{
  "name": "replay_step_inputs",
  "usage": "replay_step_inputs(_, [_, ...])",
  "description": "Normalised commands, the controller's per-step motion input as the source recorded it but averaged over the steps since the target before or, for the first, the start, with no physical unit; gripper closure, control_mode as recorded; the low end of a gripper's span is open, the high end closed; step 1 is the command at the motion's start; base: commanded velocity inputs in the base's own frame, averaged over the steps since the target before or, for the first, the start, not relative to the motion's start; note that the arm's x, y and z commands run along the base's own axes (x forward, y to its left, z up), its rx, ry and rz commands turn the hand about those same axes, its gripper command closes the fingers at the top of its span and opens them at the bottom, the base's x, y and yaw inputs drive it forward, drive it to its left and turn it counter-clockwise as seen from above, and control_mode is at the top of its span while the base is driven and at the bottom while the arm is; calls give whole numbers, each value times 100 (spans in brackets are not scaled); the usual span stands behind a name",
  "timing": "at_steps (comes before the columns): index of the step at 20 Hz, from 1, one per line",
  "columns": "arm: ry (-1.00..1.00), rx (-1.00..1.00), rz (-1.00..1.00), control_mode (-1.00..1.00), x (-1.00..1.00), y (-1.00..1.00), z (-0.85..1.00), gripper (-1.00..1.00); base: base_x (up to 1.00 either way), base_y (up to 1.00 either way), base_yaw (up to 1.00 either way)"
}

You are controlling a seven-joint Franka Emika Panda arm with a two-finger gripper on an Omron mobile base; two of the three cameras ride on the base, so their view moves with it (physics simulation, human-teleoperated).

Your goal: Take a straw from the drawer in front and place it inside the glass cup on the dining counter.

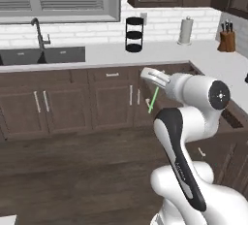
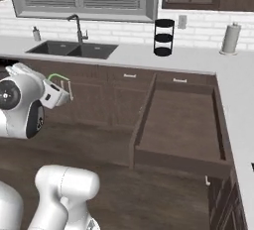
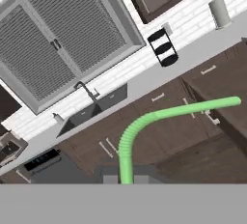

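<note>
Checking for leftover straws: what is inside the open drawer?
The drawer shows a bare brown floor with nothing lying on it. The strip just behind its near side wall is hidden.

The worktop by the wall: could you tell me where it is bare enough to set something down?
The worktop is bare between the sink and the black rack, and between that rack and the paper towel roll. Its right-hand run beside the open drawer is mostly bare. The corner by the knife block is tighter.
</note>
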Motion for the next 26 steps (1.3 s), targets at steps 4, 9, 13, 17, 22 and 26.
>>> replay_step_inputs(4, [0,0,0,100,0,0,0,100,-53,95,37])
replay_step_inputs(9, [0,0,0,100,0,0,0,100,-31,85,49])
replay_step_inputs(13, [0,0,0,100,0,0,0,100,-1,54,50])
replay_step_inputs(17, [0,0,0,100,0,0,0,100,13,3,43])
replay_step_inputs(22, [0,0,0,100,0,0,0,100,31,-75,21])
replay_step_inputs(26, [0,0,0,100,0,0,0,100,82,-50,19])
